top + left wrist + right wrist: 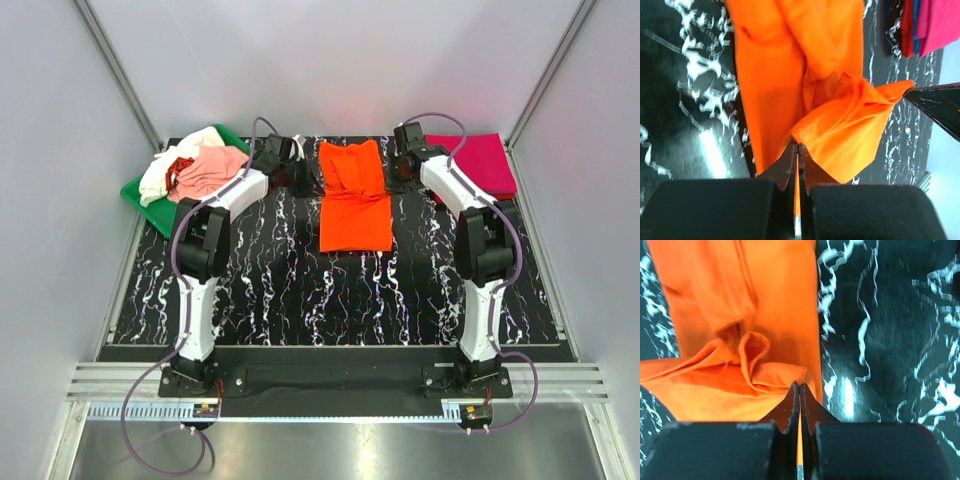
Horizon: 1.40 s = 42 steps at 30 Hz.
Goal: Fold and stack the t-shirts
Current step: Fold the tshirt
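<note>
T-shirt [355,200], bright orange, lay part-folded at the far middle of the black marbled table [270,290], its side edges pinched midway along in my left gripper [798,145] and right gripper [799,384], both clamped tight on cloth, magenta t-shirt [478,160] flat beyond the right, heap of t-shirts [200,168] on the green tray [138,195] far left.

Flat green plastic tray [138,193]: at the far left corner of the bench, set askew to its edges. Black, white-veined marble-pattern bench [300,290]: glossy. Pale grey enclosure panels [330,60] on three sides. Ribbed aluminium rail [330,382] along the near edge.
</note>
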Motion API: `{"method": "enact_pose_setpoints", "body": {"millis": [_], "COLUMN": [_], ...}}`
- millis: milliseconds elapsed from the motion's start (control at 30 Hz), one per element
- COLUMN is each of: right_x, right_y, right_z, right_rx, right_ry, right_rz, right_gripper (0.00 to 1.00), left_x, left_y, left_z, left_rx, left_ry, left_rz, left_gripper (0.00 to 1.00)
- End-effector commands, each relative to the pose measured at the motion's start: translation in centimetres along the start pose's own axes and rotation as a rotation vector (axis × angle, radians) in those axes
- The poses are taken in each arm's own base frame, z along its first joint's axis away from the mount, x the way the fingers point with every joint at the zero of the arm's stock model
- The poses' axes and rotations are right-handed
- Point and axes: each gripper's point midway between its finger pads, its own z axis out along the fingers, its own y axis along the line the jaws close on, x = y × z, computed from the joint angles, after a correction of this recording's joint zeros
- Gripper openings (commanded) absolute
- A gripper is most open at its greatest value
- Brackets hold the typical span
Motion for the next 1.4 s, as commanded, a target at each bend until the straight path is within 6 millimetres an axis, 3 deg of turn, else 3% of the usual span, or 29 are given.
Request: {"method": "enact_pose_setpoints", "body": {"millis": [0,167,367,500,567,633,667,800,900,1000,1033,1067,1233,1367], "right_x": [-2.5,-4.1,-5.8,-5.8,-5.8,-6.4,-6.4,-7.9,-7.0,-4.2,-2.6,-1.8,2.7,4.7], "right_y": [1.0,1.4,0.7,0.4,0.2,0.3,-0.2,-0.8,-1.0,-1.0,-1.0,-0.9,-0.1,-0.8], "right_z": [0.0,1.5,3.8,5.6,6.8,6.9,7.2,4.5,1.8,0.0,-0.4,-0.5,-0.1,1.0], "right_rx": [-0.056,-0.074,-0.073,-0.09,-0.084,-0.081,-0.074,-0.076,-0.096,-0.134,-0.154,-0.17,-0.276,-0.272], "right_ry": [-0.039,-0.06,-0.069,-0.053,-0.051,-0.063,-0.058,-0.075,-0.049,0.014,0.046,0.065,0.177,0.227], "right_rz": [-0.034,-0.058,-0.059,-0.068,-0.074,-0.085,-0.083,-0.046,-0.034,-0.036,-0.036,-0.039,-0.047,-0.045], "right_gripper": [0.0,0.0,0.0,0.0,0.09,0.18,0.28,0.4,0.43,0.45,0.46,0.47,0.5,0.51], "left_x": [-2.3,-3.5,-5.8,-7.2,-7.8,-8.1,-8.1,-8.0,-6.0,-3.0,-2.8,-0.9,2.2,4.8], "left_y": [-1.0,-0.5,2.2,1.9,1.2,0.9,0.9,0.7,1.0,1.3,0.3,1.3,1.1,1.1], "left_z": [0.6,2.1,3.5,3.9,4.2,4.1,3.8,2.0,0.6,-0.8,-1.9,-1.7,-1.9,-0.9], "left_rx": [0.082,0.12,0.102,0.156,0.198,0.217,0.217,0.201,0.158,0.119,0.127,0.104,0.093,0.09], "left_ry": [-0.021,-0.016,-0.058,-0.095,-0.105,-0.11,-0.112,-0.132,-0.102,-0.072,-0.086,-0.06,-0.027,0.023], "left_rz": [-0.001,-0.011,-0.078,-0.08,-0.066,-0.051,-0.046,-0.011,0.002,0.015,0.039,0.024,0.049,0.044], "left_gripper": [0.0,0.0,0.0,0.03,0.24,0.35,0.38,0.4,0.4,0.41,0.41,0.42,0.43,0.43]}}
